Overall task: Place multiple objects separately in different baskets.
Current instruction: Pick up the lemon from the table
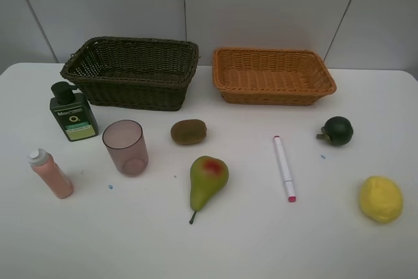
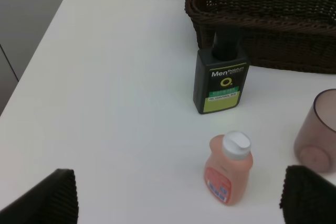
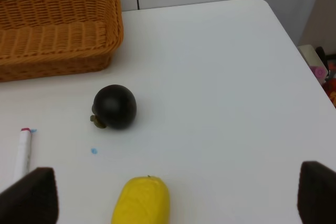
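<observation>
The dark brown basket [image 1: 134,70] and the orange-tan basket [image 1: 271,75] stand empty at the back. In front lie a dark green bottle [image 1: 73,113], pink white-capped bottle [image 1: 51,173], pinkish cup [image 1: 125,146], kiwi [image 1: 189,131], pear [image 1: 208,179], marker [image 1: 284,167], dark green fruit [image 1: 337,131] and lemon [image 1: 380,198]. Neither arm shows in the high view. My left gripper [image 2: 178,200] is open and high, short of the pink bottle [image 2: 228,169] and the green bottle [image 2: 220,82]. My right gripper [image 3: 173,195] is open and high, short of the lemon and the dark fruit [image 3: 114,106].
The white table [image 1: 130,240] ends at a wall behind the baskets. Its right edge shows in the right wrist view, with clutter [image 3: 320,69] beyond it. The left edge [image 2: 31,61] shows in the left wrist view.
</observation>
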Action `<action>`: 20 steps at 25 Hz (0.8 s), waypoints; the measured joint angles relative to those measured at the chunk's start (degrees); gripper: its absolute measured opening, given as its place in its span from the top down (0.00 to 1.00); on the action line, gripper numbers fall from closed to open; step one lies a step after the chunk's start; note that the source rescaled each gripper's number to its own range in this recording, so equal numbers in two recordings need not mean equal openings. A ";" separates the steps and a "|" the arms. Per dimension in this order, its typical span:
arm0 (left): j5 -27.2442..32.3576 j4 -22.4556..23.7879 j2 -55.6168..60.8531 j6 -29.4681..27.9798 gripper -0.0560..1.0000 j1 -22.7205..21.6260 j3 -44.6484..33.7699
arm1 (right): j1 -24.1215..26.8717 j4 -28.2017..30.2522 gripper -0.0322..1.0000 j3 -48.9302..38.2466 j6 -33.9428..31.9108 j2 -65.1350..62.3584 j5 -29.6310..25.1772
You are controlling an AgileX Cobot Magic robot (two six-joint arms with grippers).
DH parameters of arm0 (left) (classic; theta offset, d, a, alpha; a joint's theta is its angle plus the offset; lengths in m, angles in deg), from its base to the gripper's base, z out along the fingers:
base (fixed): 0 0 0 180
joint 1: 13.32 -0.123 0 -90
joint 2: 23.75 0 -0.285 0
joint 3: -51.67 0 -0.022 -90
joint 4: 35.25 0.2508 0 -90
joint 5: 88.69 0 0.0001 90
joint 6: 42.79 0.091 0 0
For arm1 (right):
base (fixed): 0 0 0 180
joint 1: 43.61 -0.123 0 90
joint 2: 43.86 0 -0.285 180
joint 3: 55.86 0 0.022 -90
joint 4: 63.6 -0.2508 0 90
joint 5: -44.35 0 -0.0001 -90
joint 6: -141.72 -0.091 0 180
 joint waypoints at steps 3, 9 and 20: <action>0.00 0.00 0.00 0.00 0.00 0.00 0.00 | 0.00 0.00 0.00 0.00 0.26 0.00 0.00; 0.00 0.00 0.00 0.00 0.00 0.00 0.00 | 0.00 0.37 0.00 0.19 7.16 6.28 1.23; 0.00 0.00 0.00 0.00 0.00 0.00 0.00 | 0.00 -0.14 0.00 10.04 10.60 39.90 3.22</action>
